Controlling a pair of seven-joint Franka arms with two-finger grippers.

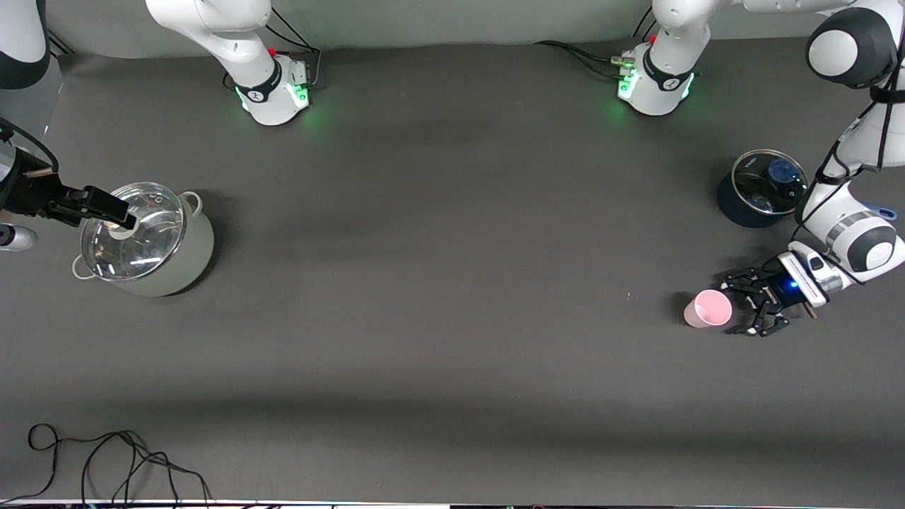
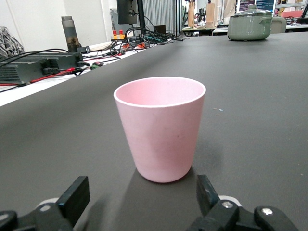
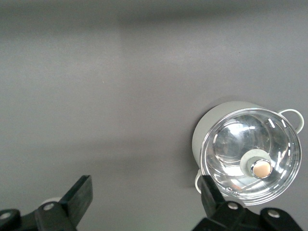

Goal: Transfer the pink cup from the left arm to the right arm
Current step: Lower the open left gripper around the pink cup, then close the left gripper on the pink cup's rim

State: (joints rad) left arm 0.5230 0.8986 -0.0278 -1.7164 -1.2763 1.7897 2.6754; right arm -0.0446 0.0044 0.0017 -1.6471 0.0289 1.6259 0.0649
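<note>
One dark grey worktop [image 1: 438, 283] carries everything. Two white arms rise from bases along its farther edge. There are two cooking pots, each under a glass lid: a pale grey-green pot [image 1: 148, 240] with loop handles at the right arm's end, and a smaller dark pot [image 1: 760, 189] at the left arm's end. One loose black cable [image 1: 113, 463] curls on the worktop's nearest edge at the right arm's end.

The right arm is cut off by the frame edge in the front view; its tool [image 1: 117, 212] hangs over the pale pot's lid, fingers spread wide, holding nothing. In its wrist view the fingers show only as tips. The left tool [image 1: 742, 304] sits low just beside the cup, on the side toward the left arm's end, its fingers spread apart and not touching it.

There is one pink cup [image 1: 707, 309], standing upright on the worktop at the left arm's end, nearer the front camera than the dark pot. It is pale pink, plain, tapered toward its base, without a handle [image 2: 161, 127], and nothing can be seen inside it.
</note>
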